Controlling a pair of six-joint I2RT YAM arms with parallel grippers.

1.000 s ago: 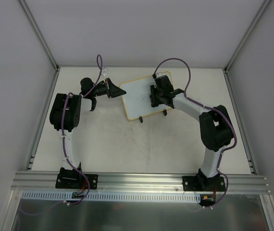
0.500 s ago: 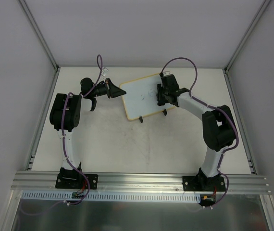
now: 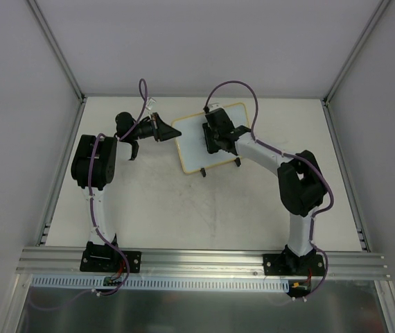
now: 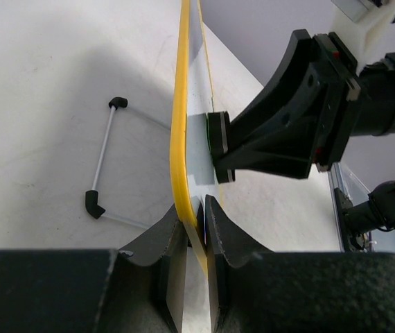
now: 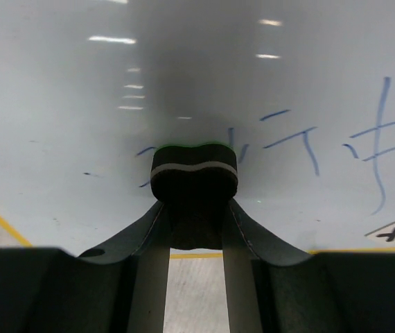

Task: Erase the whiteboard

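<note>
The whiteboard [image 3: 192, 142], white with a pale yellow rim, stands tilted on two black clip feet at the back middle of the table. My left gripper [image 3: 161, 130] is shut on its left edge; in the left wrist view the yellow rim [image 4: 179, 125] runs up from between the jaws [image 4: 195, 208]. My right gripper [image 3: 213, 141] is shut on the small black bone-shaped eraser [image 5: 194, 173] and presses it flat against the board face [image 5: 80, 104]. Blue pen strokes [image 5: 378, 146] lie to the eraser's right. The eraser also shows in the left wrist view [image 4: 217, 147].
The board's wire stand with black feet [image 4: 102, 156] rests on the table behind it. A black corner mark [image 5: 394, 233] sits at the board's lower right. The white table [image 3: 204, 208] is fenced by metal rails and grey walls.
My right gripper has swept the eraser across the board: to the right half a second ago, now back left of its first place. The left gripper and board have stayed put.
</note>
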